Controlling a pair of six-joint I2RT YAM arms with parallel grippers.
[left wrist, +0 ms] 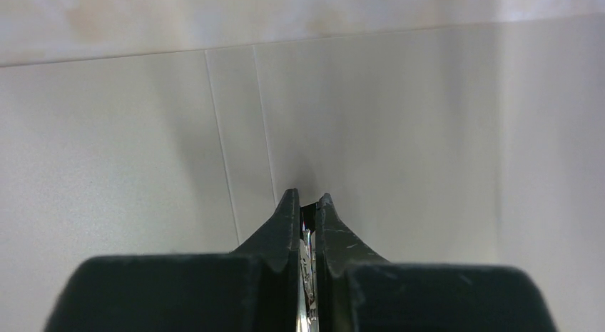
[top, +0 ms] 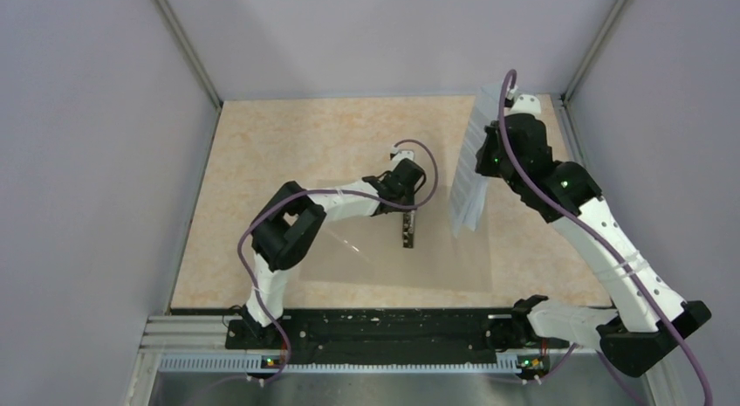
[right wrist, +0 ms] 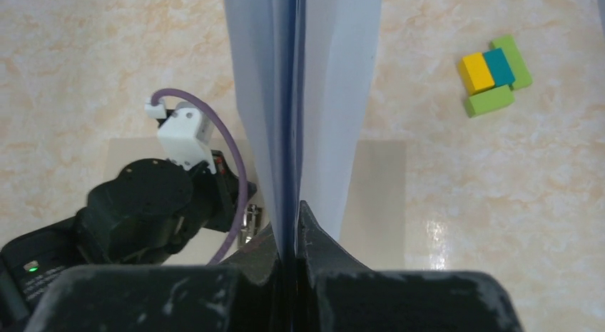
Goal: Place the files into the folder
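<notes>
Top external — files (top: 467, 175) in right gripper (right wrist: 287, 228), metal clip (left wrist: 307, 275) in left gripper (left wrist: 307, 203)

place: lab robot cell | evid: plain wall panels (top: 87, 161), arm-mount rail (top: 366, 332)

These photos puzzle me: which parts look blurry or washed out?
Top external: the folder looks pale and washed out. Left wrist: the left gripper looks soft-edged up close. Right wrist: the files blur near the lens; the blocks look sharp.

Black-and-white arms (top: 611, 240), purple cables (right wrist: 241, 182), green status lights (right wrist: 29, 266), scuffed black tools (right wrist: 289, 225)
</notes>
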